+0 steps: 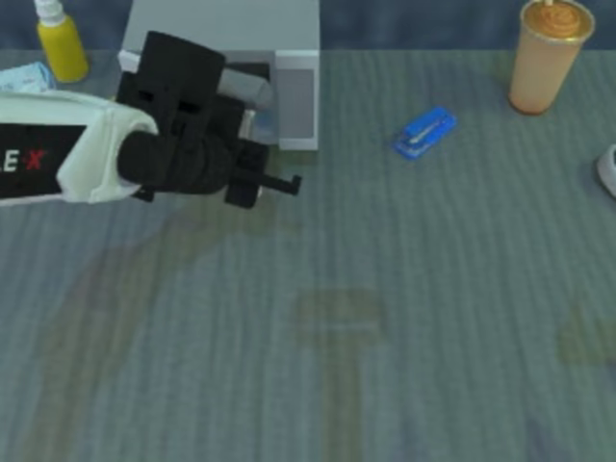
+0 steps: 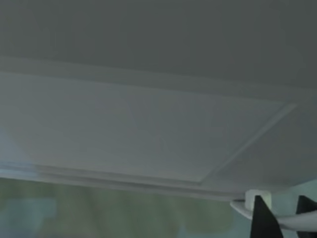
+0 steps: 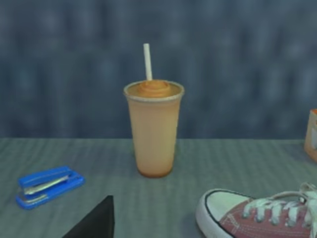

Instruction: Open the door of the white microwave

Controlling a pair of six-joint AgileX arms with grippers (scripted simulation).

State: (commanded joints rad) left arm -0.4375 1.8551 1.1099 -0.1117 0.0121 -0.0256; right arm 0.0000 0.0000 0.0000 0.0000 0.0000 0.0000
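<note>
The white microwave (image 1: 252, 67) sits at the back left of the desk (image 1: 385, 318), and the left hand (image 1: 252, 144) is right up against its front, where the door (image 2: 148, 129) fills the left wrist view and already looks swung a little out from the body. Its fingertips (image 2: 262, 218) sit narrowly on either side of the pale bar handle (image 2: 257, 204) at the door's edge, seemingly gripping it. To do this well, the AgileX arm should probably sweep in an arc around the hinge rather than tug straight back, keeping its grip square so the bar doesn't slip; the right hand is empty, its fingertip showing in the right wrist view.
</note>
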